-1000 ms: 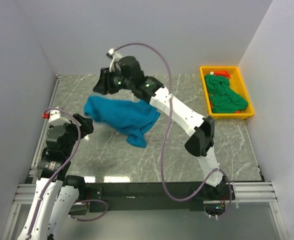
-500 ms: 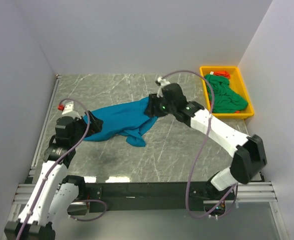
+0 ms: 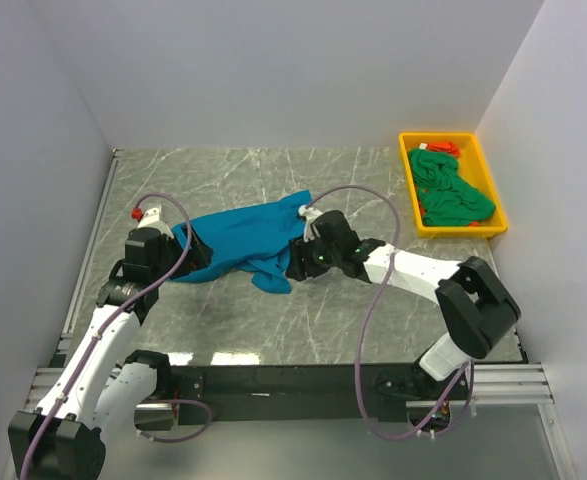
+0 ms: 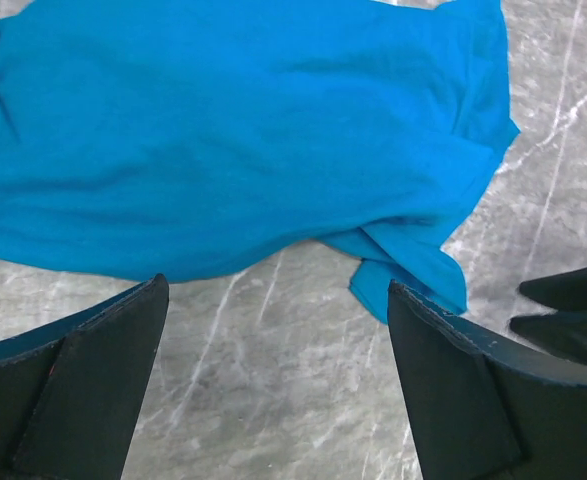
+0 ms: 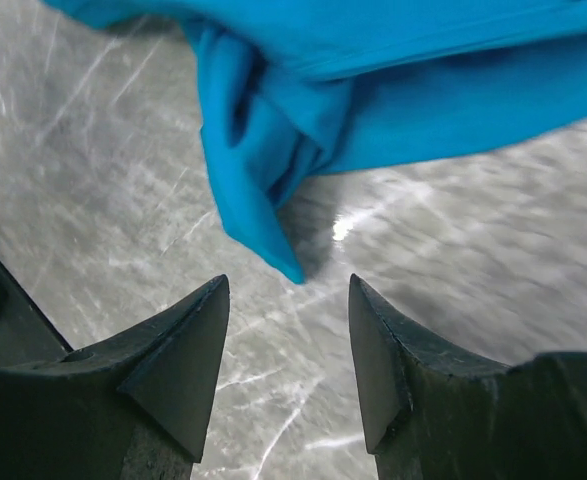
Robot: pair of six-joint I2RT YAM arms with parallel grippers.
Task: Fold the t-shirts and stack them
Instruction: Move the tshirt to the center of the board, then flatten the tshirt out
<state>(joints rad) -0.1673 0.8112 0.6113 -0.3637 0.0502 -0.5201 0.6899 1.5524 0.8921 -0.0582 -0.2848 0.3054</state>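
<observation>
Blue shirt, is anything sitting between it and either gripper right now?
Nothing visible does. The blue shirt lies rumpled on the table. The left gripper and right gripper both stand open at its edges, with only bare table between.

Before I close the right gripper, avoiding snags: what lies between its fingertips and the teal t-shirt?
Only bare marbled tabletop, in the right wrist view; the open right gripper faces a corner of the teal t-shirt.

Bright, even, soft light leaves only faint shadow under the teal-blue t-shirt (image 3: 241, 237). From the right wrist, the marble table (image 5: 473, 220) below that shirt is streaked with blur, with a small glare spot beside its hanging fold.
</observation>
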